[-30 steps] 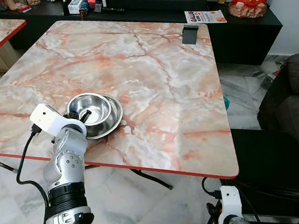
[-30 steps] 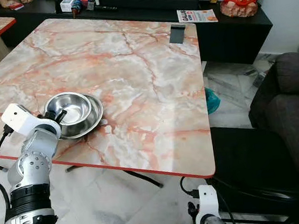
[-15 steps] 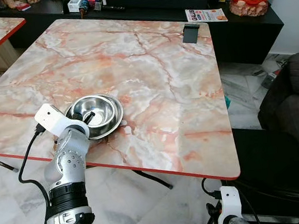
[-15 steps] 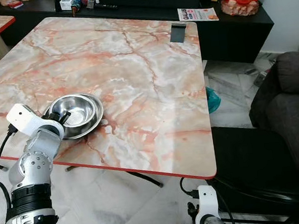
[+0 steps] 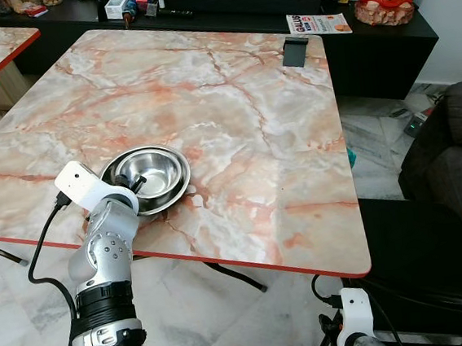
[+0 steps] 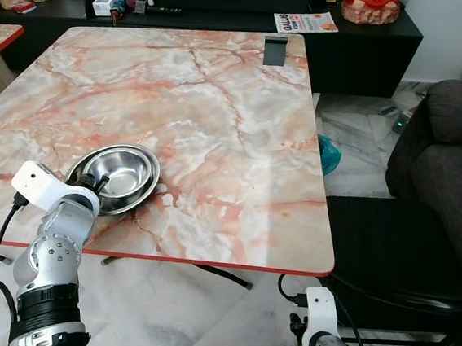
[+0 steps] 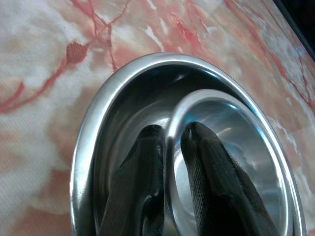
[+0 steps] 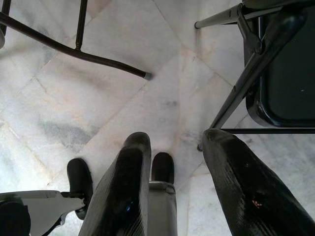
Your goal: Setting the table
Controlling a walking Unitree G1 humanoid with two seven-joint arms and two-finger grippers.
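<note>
Now the left tool (image 7: 168, 135) pinches the smaller steel bowl's (image 5: 158, 168) rim, nested inside the larger steel bowl (image 7: 93, 142) near the desk's (image 5: 232, 99) front edge; the right tool (image 8: 172, 162) hangs spread apart above the floor.

**Two nested steel bowls near the table's front edge**

A larger stainless steel bowl (image 5: 176, 181) is sitting upright on the marble table (image 5: 232, 99), close to the red-trimmed front edge on the robot's left side. A smaller steel bowl (image 7: 231, 147) is resting inside it, also upright and off-centre, leaving a crescent of the larger bowl's inner wall showing on one side. Both are shining and reflecting light, and both are lying empty. The left gripper (image 7: 170, 135) is pinching the smaller bowl's rim, with one black finger sitting inside that bowl and the other in the gap between the two bowls.
</note>
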